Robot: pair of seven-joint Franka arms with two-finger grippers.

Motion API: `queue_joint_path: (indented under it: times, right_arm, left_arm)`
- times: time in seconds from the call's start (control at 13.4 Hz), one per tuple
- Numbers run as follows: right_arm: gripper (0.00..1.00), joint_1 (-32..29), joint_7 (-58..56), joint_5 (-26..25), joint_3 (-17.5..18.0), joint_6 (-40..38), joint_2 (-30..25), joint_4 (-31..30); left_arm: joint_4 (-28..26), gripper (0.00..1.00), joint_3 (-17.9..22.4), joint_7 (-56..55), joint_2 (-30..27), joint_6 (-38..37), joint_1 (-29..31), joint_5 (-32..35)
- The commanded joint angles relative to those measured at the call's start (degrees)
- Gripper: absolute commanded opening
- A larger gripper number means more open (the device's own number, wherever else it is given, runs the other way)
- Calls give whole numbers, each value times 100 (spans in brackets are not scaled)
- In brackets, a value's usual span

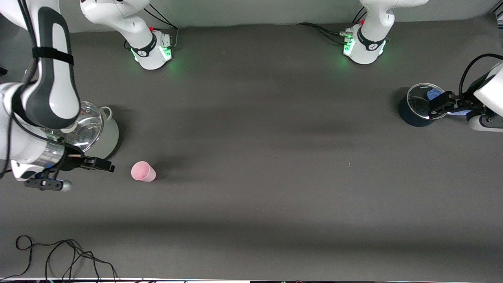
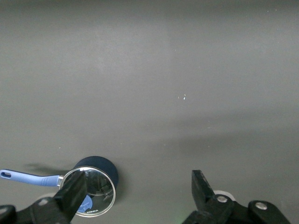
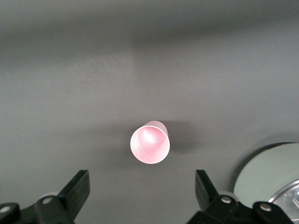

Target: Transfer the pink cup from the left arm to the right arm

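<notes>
At the right arm's end of the table stands a pale green pot (image 1: pixel 106 135) with a glass lid (image 1: pixel 84 127) on it, and the right arm (image 1: pixel 47 86) partly covers it in the front view. The right gripper (image 1: pixel 104 164) is to one side of this pot, high above the table, and its two black fingers (image 3: pixel 74 189) stand wide apart with nothing between them. The pink cup (image 1: pixel 143 171) stands upright on the dark grey table (image 1: pixel 251 157), well below the right gripper and apart from it, and a little nearer to the front camera than the pot. In the right wrist view the pink cup (image 3: pixel 150 143) shows its open mouth, in line with the gap of the open fingers but not touching them, and the rim of the pot (image 3: pixel 271 179) is seen at one corner. The middle of the table is bare grey cloth. Toward the left arm's end stands a small dark blue saucepan (image 1: pixel 414 112) with a glass lid (image 1: pixel 424 100) and a light blue handle (image 2: pixel 28 177). The left gripper (image 1: pixel 442 103) hangs over this saucepan, and its fingers (image 2: pixel 203 189) are also spread wide and hold nothing. At the edge nearest to the front camera, toward the right arm's end, lies a loose black cable (image 1: pixel 63 259).
</notes>
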Motion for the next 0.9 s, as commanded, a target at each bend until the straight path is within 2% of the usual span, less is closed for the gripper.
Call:
queue_joint_path:
  times: [0.0, 0.22, 0.3, 0.45, 0.52, 0.67, 0.82]
  right_arm:
    - [100, 137, 163, -258, -51, -397, -247, 165]
    - [100, 6, 489, -320, 63, -636, -326, 200]
    - [100, -238, 489, -329, 272, -636, -335, 200]
    - [100, -1036, 576, -643, 1227, -636, -466, 174]
    - [100, -1336, 698, -810, 1580, -636, -502, 165]
    - [100, -1847, 778, -873, 2196, -636, -563, 165]
    - [100, -2155, 910, -1214, 2618, -636, -730, 156]
  left_arm:
    - [-132, 100, -58, 50, -81, 80, 58, -29]
    - [-185, 100, -58, 59, -63, 89, 67, -133]
    - [-177, 100, -58, 68, -63, 80, 75, -178]
    - [-150, 100, -58, 77, -63, 45, 67, -187]
    - [-133, 100, -58, 77, -55, 36, 67, -187]
    - [-132, 100, -58, 77, -54, 36, 32, -152]
    - [-133, 100, -58, 42, -46, 80, 14, -90]
